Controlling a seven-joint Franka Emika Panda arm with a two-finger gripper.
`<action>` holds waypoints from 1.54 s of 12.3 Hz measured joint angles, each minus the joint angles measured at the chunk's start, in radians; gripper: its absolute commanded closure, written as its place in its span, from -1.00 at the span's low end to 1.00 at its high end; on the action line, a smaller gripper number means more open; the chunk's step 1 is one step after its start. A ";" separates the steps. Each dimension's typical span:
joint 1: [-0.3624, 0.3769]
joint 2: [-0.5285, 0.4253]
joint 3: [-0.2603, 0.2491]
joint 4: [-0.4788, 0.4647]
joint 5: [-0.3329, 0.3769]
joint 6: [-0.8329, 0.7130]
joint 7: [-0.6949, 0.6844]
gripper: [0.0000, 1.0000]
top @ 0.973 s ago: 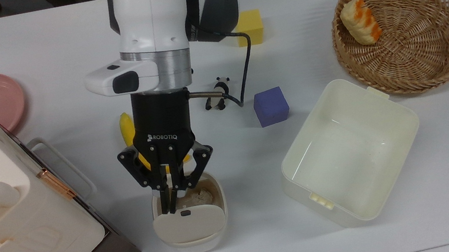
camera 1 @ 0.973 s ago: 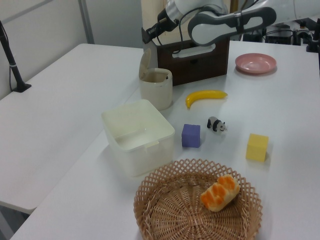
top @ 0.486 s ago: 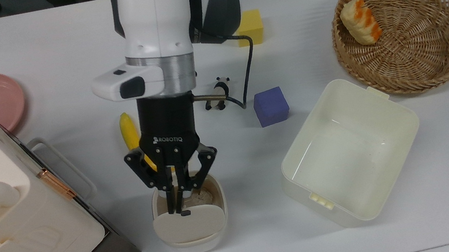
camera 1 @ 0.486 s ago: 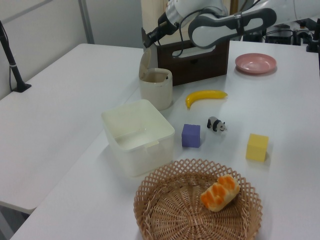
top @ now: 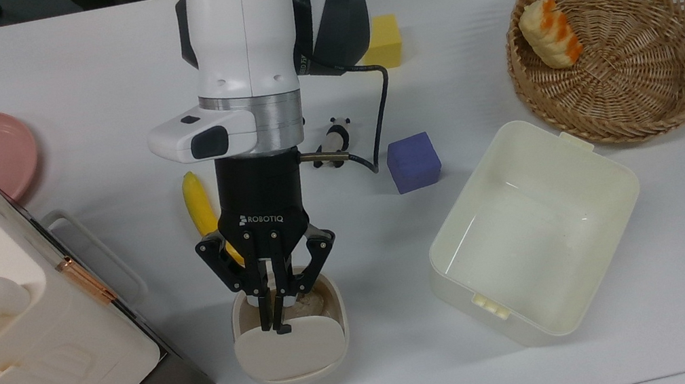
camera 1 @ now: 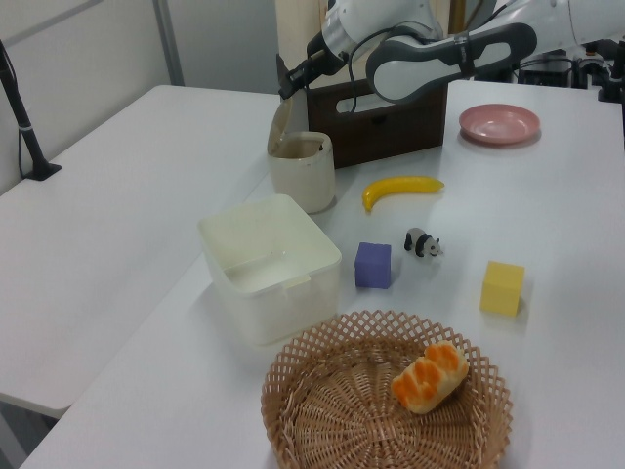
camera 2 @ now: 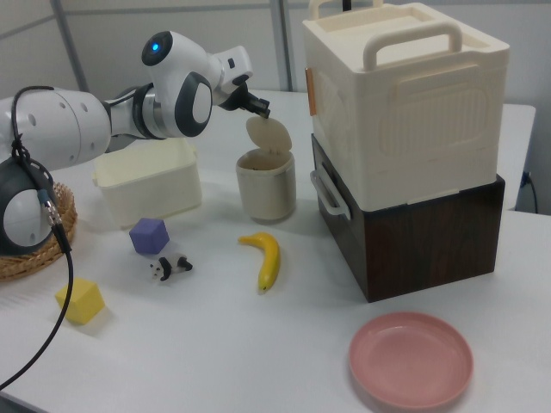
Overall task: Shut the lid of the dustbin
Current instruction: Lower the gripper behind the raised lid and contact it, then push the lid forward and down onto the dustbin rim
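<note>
— Where's the lid (top: 291,353)?

— Raised, hinged on the dustbin (camera 2: 266,183), tilted over its beige opening. Near the table's (top: 664,223) edge at the top view's bottom, just beside the big white storage box (camera 2: 400,103) on its brown base.

— And the gripper (top: 277,328)?

— Right at the lid's upper edge, by the small black mark. Fingers drawn together, nearly touching, nothing clearly clamped.

— Around it?

— Banana (top: 201,207) just behind the bin, cream tub (top: 534,230) toward the top view's right, purple cube (top: 413,162) between.
</note>
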 measured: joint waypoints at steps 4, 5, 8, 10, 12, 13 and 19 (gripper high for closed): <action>-0.003 -0.007 -0.002 0.002 0.000 0.000 0.000 0.79; -0.003 -0.013 -0.004 0.002 0.000 0.000 0.000 0.79; -0.004 -0.018 -0.005 0.002 0.000 0.000 0.000 0.79; -0.004 -0.011 -0.005 -0.001 0.000 0.000 0.000 0.79; -0.003 0.004 -0.005 -0.001 0.000 0.003 -0.001 0.79; -0.002 0.010 -0.005 -0.001 0.000 0.003 -0.001 0.79; -0.001 0.027 -0.005 0.000 0.000 0.003 -0.002 0.79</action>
